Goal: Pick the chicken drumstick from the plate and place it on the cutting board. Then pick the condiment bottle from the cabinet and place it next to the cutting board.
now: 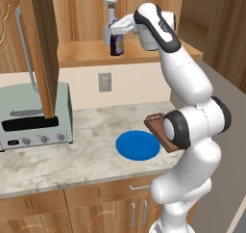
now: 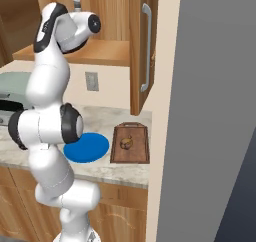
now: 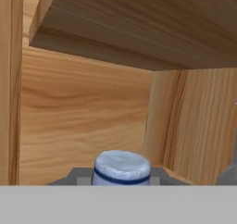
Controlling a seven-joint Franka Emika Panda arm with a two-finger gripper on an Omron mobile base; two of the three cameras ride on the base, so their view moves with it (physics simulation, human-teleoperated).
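Observation:
The dark condiment bottle (image 1: 116, 44) stands on the shelf of the wooden cabinet (image 1: 86, 53). My gripper (image 1: 118, 29) is shut around its neck. In the hand view its pale cap (image 3: 121, 166) sits between my two fingertips, with the cabinet's side wall behind it. The chicken drumstick (image 2: 126, 143) lies on the dark brown cutting board (image 2: 131, 156), which is partly hidden by my arm in the left base view (image 1: 154, 123). The blue plate (image 1: 138, 145) is bare on the counter just left of the board.
A grey spray bottle (image 1: 109, 20) stands right behind the condiment bottle. The open cabinet door (image 1: 41, 44) with its metal handle hangs over a toaster oven (image 1: 33, 116). The other cabinet door (image 2: 142, 46) hangs above the board. A grey wall (image 2: 210, 111) is on the right.

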